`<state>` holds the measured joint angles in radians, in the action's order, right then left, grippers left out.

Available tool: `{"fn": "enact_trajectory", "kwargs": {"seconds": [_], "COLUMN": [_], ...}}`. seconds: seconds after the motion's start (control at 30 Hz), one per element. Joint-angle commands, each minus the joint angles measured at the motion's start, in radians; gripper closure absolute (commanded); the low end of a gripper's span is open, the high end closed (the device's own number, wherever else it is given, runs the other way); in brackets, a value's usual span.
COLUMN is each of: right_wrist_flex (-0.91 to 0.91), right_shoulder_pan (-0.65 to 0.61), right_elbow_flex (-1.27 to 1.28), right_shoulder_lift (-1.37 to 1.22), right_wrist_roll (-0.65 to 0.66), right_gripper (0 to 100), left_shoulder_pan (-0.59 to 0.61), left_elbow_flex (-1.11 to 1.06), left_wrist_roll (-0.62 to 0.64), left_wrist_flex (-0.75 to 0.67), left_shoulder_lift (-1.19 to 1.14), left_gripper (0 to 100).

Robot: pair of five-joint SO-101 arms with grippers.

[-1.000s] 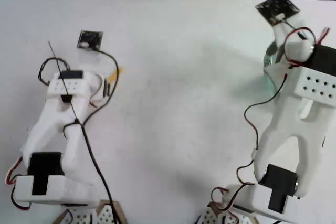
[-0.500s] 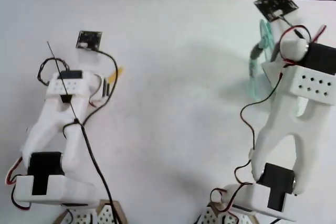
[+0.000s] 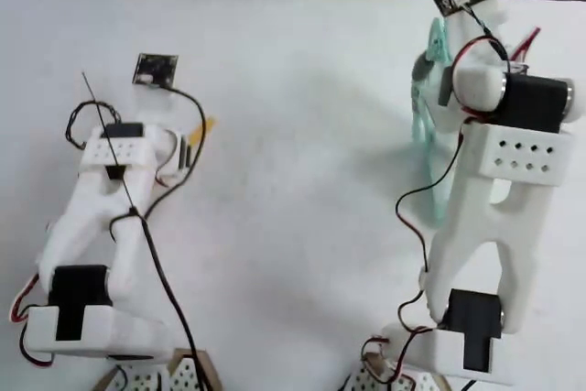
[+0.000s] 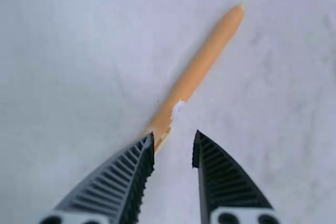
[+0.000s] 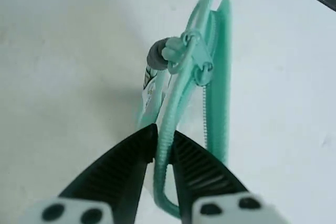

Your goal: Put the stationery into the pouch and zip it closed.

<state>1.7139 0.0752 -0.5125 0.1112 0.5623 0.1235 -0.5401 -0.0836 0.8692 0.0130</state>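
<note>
The left claw (image 4: 173, 142) hangs low over the counter (image 3: 302, 89) with its jaws a little apart and nothing between them. The orange pen (image 4: 205, 64), well to the left of the pouch, lies flat on the counter. Its near end sits at the tip of one finger, not in the gap between the two. The pen points away from the claw at a slant.

On the right, the right claw (image 5: 164, 132) is clamped on the thin rim of the green pouch (image 5: 224, 77) and holds it up on edge. The zipper pull (image 5: 181, 51), with a grey bead on it, sits further along the pouch from the grip. I cannot tell how far the zipper is open.

The likeliest slip is at the pen. If the left claw closes where it is, one finger would probably push the pen's end sideways and roll it, and the jaws would miss it. The hold on the pouch also looks slight. A pinch on a narrow rim could let the pouch twist or drop, and held edge-on, its mouth may hang shut against the pen.

A small tag (image 5: 149, 90) hangs on the pouch just below the pull, but its print is too small to read. No other writing can be read.
</note>
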Motion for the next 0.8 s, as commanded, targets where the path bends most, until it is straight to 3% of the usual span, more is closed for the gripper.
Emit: {"fn": "enact_trajectory", "kwargs": {"seconds": [0.0,0.33,0.77], "right_wrist_flex": [0.005,-0.005,-0.058], "right_shoulder_pan": [-0.07,-0.306,-0.314], "right_elbow_flex": [-0.052,-0.166,-0.167], "right_shoulder_lift": [0.056,0.134,0.03], "right_wrist_roll": [-0.02,-0.173,-0.19], "right_gripper": [98.1,98.1,98.0], "left_shoulder_pan": [0.008,0.01,0.008], "left_elbow_flex": [0.008,0.008,0.008], "left_wrist_roll": [0.011,0.011,0.011], "left_wrist_flex": [-0.02,-0.02,-0.02], "left_shoulder_lift": [0.005,0.005,0.005], "left_gripper": [86,86,86]}}
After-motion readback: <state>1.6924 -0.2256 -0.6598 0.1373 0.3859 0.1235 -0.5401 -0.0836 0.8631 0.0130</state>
